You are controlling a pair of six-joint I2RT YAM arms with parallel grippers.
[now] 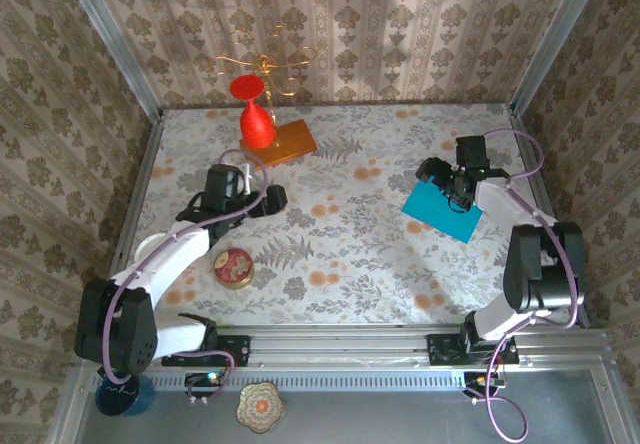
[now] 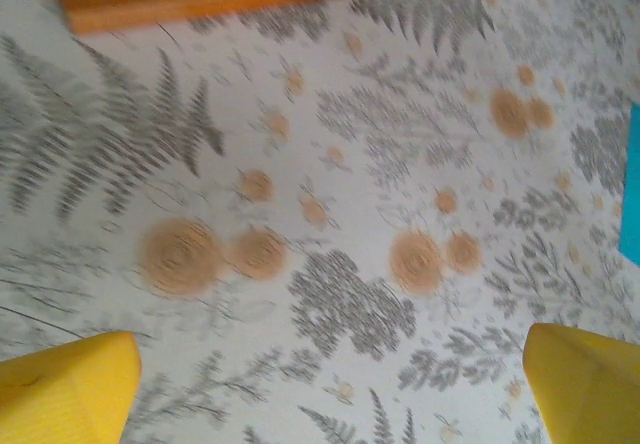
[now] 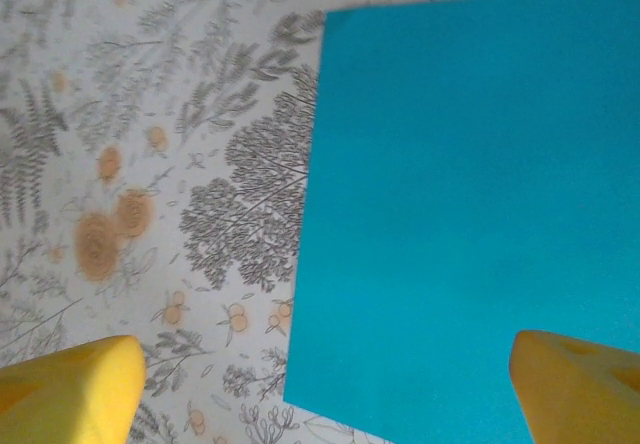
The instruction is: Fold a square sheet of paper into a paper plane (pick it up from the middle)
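Two hands here, and both are spread wide with nothing between the fingers. The left hand (image 1: pixel 268 201) hangs over the left-middle of the fern-and-flower patterned worktop (image 1: pixel 350 254). In its wrist view its yellow fingertips (image 2: pixel 70 389) sit at the bottom corners above bare pattern. The right hand (image 1: pixel 438 178) is over on the right side, right above the square sheet of thin teal-blue paper (image 1: pixel 440 214). That sheet lies flat on the worktop, turned so one corner points left, and the arm covers part of its far-right side. From the right wrist camera the sheet (image 3: pixel 470 204) looks totally plain: one even colour, and its three edges in view are straight and crisp. One yellow fingertip (image 3: pixel 575 384) is over the paper and the other is over bare worktop, with the sheet's left edge running between them. The fingers don't actually touch it. A thin sliver of the same teal (image 2: pixel 631 184) peeks in at the right edge of the left wrist view. Other stuff: a flat orange wooden block (image 1: pixel 288 144) at the back, with a red glass (image 1: pixel 256 116) hanging upside down over it and a gold wire ornament (image 1: pixel 265 64) behind. A small round red tin (image 1: pixel 234 267) sits near the left arm, and its lid decoration is too small to read.
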